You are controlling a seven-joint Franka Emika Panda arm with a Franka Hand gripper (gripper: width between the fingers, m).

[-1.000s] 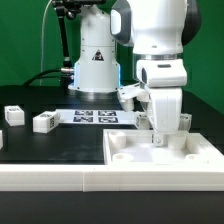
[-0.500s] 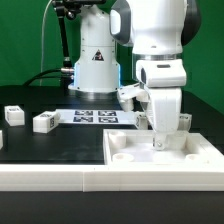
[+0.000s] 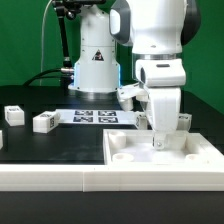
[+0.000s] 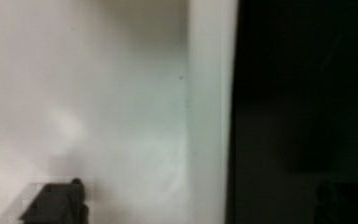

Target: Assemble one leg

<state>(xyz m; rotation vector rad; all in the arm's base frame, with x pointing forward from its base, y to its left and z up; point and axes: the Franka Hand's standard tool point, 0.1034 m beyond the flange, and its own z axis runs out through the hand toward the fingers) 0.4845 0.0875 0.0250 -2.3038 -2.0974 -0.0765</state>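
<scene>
My gripper points straight down at the far rim of the large flat white panel. In the wrist view my gripper has its jaws wide apart, and the panel fills the space beside one dark fingertip. The panel's edge against the black table runs between the jaws, and nothing is held. Two legs, small white posts with markers, lie on the table at the exterior view's left. Another leg sits just behind the gripper.
The marker board lies flat behind the panel, in front of the robot base. A white piece with a marker shows beside the arm. A white wall runs along the front edge.
</scene>
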